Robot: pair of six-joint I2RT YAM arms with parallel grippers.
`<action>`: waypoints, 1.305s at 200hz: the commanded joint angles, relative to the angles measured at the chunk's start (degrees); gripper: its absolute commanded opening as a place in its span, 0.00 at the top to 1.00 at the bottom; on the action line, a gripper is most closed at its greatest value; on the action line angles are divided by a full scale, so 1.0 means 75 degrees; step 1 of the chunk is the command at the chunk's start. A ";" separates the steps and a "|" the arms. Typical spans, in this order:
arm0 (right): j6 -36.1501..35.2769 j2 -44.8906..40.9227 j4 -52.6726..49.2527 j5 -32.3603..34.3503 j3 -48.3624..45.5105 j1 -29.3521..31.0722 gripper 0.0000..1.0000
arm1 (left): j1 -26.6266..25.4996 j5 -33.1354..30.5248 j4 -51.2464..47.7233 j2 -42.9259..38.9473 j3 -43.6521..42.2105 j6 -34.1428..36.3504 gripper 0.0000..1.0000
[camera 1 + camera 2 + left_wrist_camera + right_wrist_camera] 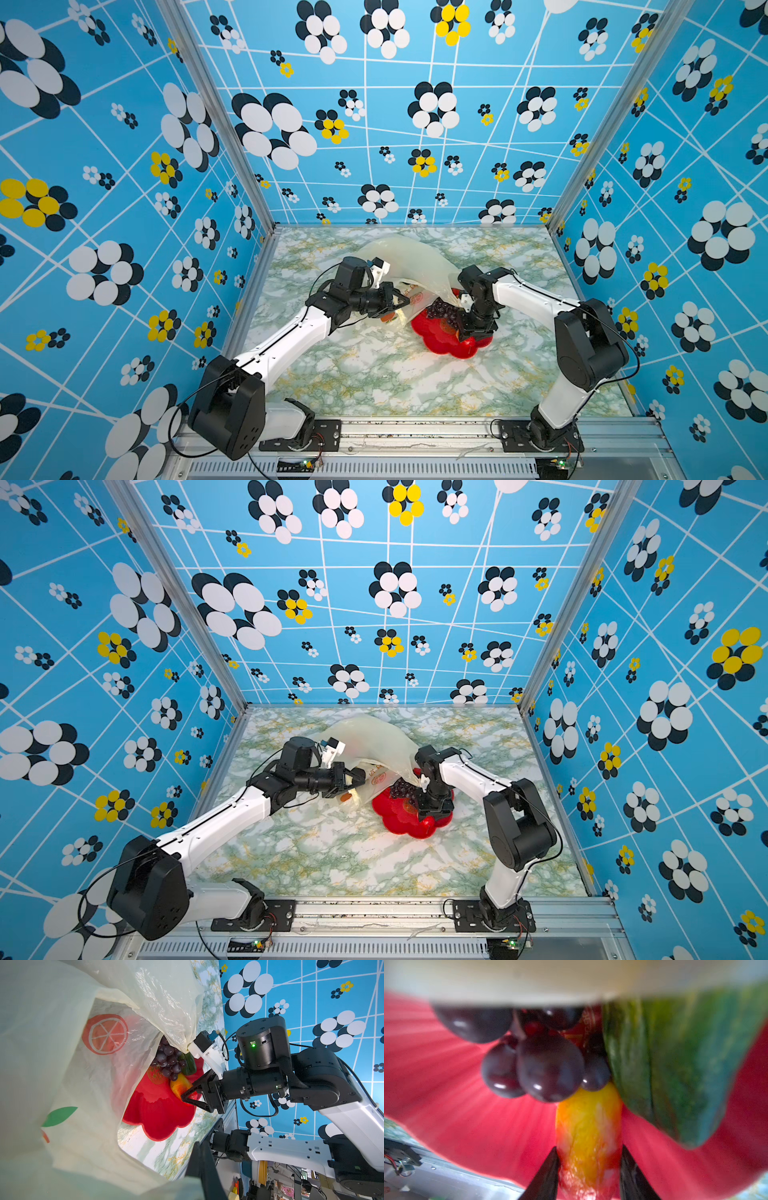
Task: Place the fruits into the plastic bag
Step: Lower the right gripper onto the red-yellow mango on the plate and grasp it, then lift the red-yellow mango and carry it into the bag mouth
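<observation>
So, the right pincer (589, 1147) first: its two black fingers press against both sides of a yellow-orange toy fruit (588, 1126) that lies on the red flower-shaped plate (432, 343), so that one's gripped. The same plate carries the dark purple grape bunch (169, 1059), a dark green striped fruit (189, 1064) touching the grapes, and an orange-gold print (155, 1075) right at the bag's edge. The right wrist view is blurry, but the grapes butt against the yellow-orange one there.

The left pincer (402, 302) is closed on the lip of the plastic bag (411, 257), holding its mouth up and open toward the plate. In both top views the bag sits mid-frame, its body running up and a bit left from the plate. Its lip drapes over the plate's upper-left lobes and part of the grapes. Can't tell if any fruit is inside; the orange spots look like prints.

Room-wise, the marbled surface (374, 374) lies bare from the plate's lower scalloped edge down to the metal rail (415, 428) at the bottom of the frame. Another bare patch sits at the upper right, by the blue flowered wall (665, 249). The two pincers are near each other, with the bag lip between them.
</observation>
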 commanded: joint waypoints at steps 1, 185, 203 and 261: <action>0.0069 -0.0466 -0.0475 0.0161 0.0212 0.0064 0.61 | 0.0056 0.0014 0.0106 -0.0191 -0.0118 -0.0082 1.00; 0.2148 -0.1878 0.1878 -0.4062 0.0755 0.0055 0.63 | 0.0047 0.0000 0.0170 -0.0639 -0.0307 -0.0155 1.00; 0.2611 -0.1759 0.2495 -0.4388 0.0706 0.0053 0.64 | 0.0047 0.0022 0.0182 -0.0627 -0.0286 -0.0165 1.00; 0.3677 -0.1511 0.3888 -0.4702 0.0628 0.0056 0.64 | 0.0037 0.0042 0.0215 -0.0653 -0.0273 -0.0191 1.00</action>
